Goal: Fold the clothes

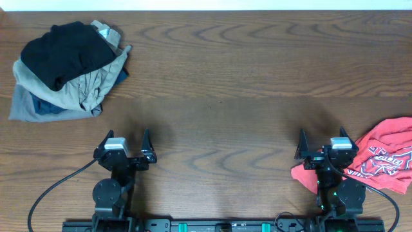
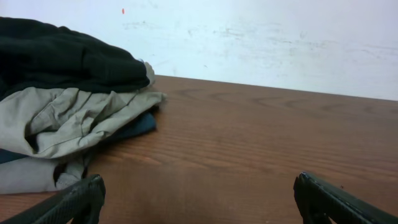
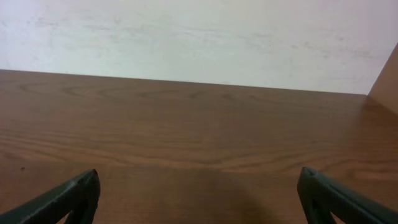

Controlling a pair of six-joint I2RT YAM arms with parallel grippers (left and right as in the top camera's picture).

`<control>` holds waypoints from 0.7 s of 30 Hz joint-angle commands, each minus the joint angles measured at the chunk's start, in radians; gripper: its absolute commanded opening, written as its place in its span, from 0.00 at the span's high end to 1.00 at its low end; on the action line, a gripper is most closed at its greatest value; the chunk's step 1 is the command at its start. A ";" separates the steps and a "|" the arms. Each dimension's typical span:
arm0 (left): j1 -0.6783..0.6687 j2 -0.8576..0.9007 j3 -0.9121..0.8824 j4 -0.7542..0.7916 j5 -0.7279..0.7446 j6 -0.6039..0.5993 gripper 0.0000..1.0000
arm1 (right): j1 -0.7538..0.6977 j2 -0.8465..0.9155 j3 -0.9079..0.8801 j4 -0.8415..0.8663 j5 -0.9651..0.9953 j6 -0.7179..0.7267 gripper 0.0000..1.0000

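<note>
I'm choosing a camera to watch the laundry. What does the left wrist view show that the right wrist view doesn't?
Left wrist only: a black shirt piled on a khaki garment, with a blue garment underneath. Right wrist only: a brown panel at the right edge. Both: wooden table, white wall, and each arm's own open pincer: left pincer, right pincer.

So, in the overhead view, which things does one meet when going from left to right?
Clothes pile with the black shirt on top → left pincer → right pincer → red tee, mostly beyond that pincer.
</note>
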 commanded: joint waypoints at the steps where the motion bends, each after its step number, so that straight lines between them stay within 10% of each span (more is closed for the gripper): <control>1: 0.005 -0.007 -0.021 -0.034 -0.012 0.016 0.02 | -0.006 -0.007 -0.004 0.000 0.006 0.013 0.01; 21: 0.005 -0.007 -0.021 -0.034 -0.012 0.016 0.02 | -0.006 -0.007 -0.004 0.000 0.006 0.013 0.02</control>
